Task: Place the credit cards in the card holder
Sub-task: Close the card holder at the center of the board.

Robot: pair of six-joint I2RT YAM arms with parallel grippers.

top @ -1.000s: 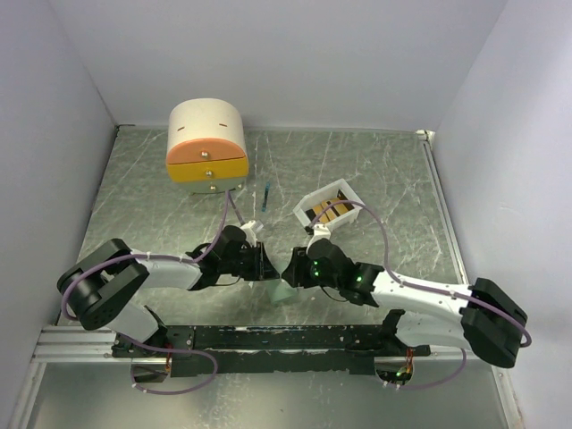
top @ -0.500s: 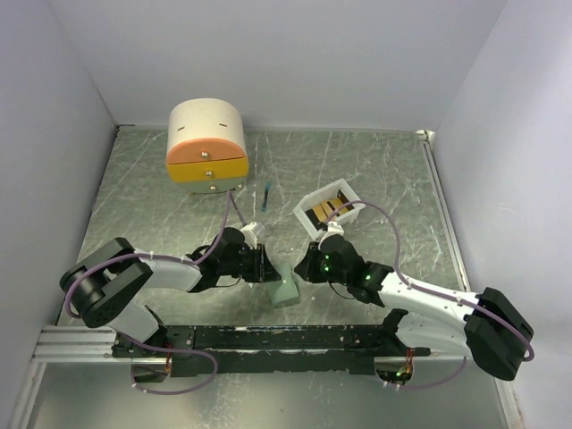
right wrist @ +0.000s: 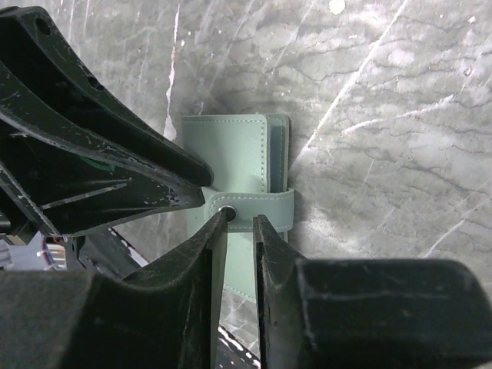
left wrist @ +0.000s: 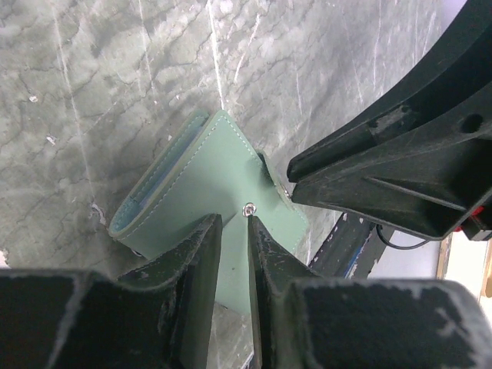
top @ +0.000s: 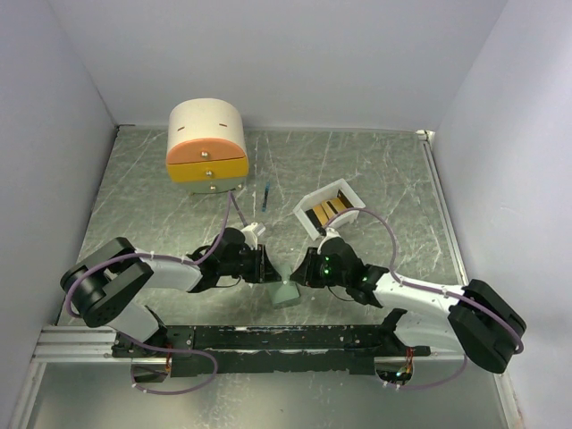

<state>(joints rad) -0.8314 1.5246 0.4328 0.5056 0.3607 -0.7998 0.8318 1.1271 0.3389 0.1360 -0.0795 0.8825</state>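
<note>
The card holder (top: 286, 291), a pale green wallet with a snap strap, stands tilted on the table between my two grippers. My left gripper (top: 265, 265) is shut on one flap of the card holder (left wrist: 200, 184), its tips (left wrist: 234, 223) beside the metal snap. My right gripper (top: 299, 271) comes from the other side. Its narrow jaws (right wrist: 240, 219) are still part open at the card holder's strap. The credit cards (top: 326, 211), gold-yellow with something dark beside them, lie in the white tray (top: 304, 214) behind the right arm.
A cream-and-orange drawer box (top: 206, 146) stands at the back left. A thin blue stick (top: 267, 191) lies between it and the tray. White walls close in the marbled table on three sides. The arms' rail runs along the near edge.
My right gripper drew back to the right, uncovering the card holder, then came in again and narrowed its jaws at the strap. The left gripper kept its hold and hardly moved.
</note>
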